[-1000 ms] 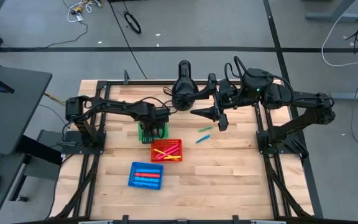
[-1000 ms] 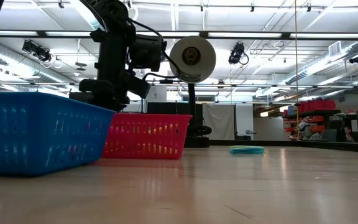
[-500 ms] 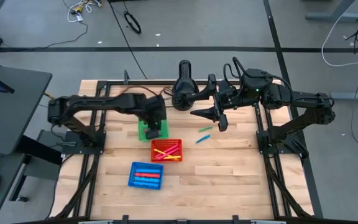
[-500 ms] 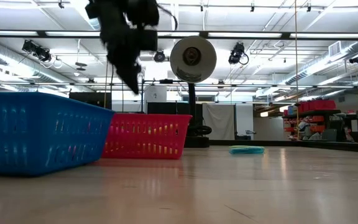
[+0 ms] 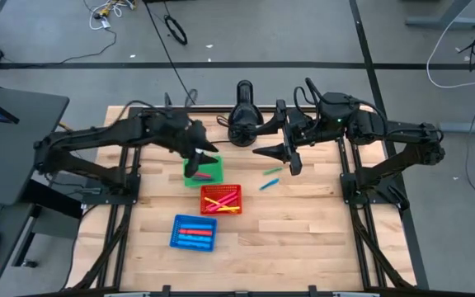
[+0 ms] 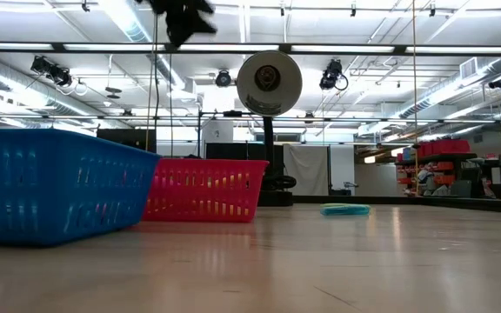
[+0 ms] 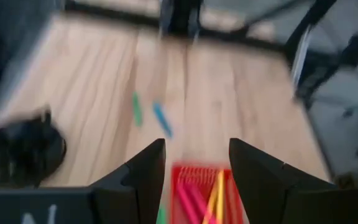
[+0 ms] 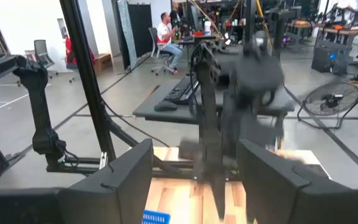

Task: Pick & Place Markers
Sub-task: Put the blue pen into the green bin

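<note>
Only two loose markers [image 5: 271, 177], three baskets [image 5: 221, 199].

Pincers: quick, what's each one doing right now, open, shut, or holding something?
Left pincer: open, holding nothing, raised above the baskets.
Right pincer: open, holding nothing, waiting at the table's far side.

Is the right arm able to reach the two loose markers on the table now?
Probably yes. The right claw hangs open, empty, beside the green marker and blue marker. Both lie on bare wood, apart from the red basket, nothing covering them.
</note>
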`<state>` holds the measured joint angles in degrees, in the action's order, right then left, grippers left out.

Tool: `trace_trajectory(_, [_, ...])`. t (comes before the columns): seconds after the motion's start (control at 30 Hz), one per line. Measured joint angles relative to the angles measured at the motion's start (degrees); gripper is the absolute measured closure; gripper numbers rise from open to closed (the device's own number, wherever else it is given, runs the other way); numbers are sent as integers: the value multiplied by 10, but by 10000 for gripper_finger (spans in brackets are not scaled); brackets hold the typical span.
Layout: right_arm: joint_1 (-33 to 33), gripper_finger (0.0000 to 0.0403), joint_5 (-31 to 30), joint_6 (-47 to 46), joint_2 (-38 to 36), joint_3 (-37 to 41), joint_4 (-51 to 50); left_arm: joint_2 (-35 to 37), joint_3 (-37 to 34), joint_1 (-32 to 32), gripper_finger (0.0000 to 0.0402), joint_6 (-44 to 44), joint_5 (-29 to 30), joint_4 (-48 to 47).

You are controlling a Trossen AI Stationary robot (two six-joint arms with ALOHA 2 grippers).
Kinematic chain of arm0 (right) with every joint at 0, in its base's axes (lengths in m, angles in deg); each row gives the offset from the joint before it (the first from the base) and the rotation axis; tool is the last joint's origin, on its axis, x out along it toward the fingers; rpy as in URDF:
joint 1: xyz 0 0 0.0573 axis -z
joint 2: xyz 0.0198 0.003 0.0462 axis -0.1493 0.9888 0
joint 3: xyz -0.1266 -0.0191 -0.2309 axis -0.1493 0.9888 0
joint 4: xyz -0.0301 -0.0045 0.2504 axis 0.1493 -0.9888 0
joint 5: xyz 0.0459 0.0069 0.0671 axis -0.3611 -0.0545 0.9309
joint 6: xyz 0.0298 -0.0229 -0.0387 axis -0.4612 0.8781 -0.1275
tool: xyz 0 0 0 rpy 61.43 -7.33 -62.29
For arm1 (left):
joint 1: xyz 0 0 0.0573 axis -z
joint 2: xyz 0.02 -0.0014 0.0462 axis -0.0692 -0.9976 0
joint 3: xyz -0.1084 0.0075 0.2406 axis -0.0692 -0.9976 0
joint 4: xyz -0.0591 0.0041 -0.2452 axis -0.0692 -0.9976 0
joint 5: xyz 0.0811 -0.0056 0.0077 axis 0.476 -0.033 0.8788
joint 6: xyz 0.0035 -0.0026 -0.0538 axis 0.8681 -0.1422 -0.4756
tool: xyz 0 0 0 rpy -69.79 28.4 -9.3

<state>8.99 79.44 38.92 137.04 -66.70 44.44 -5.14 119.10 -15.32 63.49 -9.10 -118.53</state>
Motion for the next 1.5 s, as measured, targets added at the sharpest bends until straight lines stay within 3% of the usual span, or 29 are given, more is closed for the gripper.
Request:
trace_trajectory(0.2, [0,169,0,0,0,0,-7,67,0,4,218,-46,7,77])
trace_trajectory(0.63, [0,169,0,0,0,0,-8,150,1,66,218,-41,79,227])
trace_trajectory(0.97, [0,169,0,2,0,0,-7,150,0,115,218,-11,103,237])
trace_trajectory(1.17, [0,169,0,2,0,0,-7,150,0,116,213,-23,137,238])
trace_trajectory(1.5, [0,169,0,-15,-1,0,-62,150,0,116,196,-31,138,234])
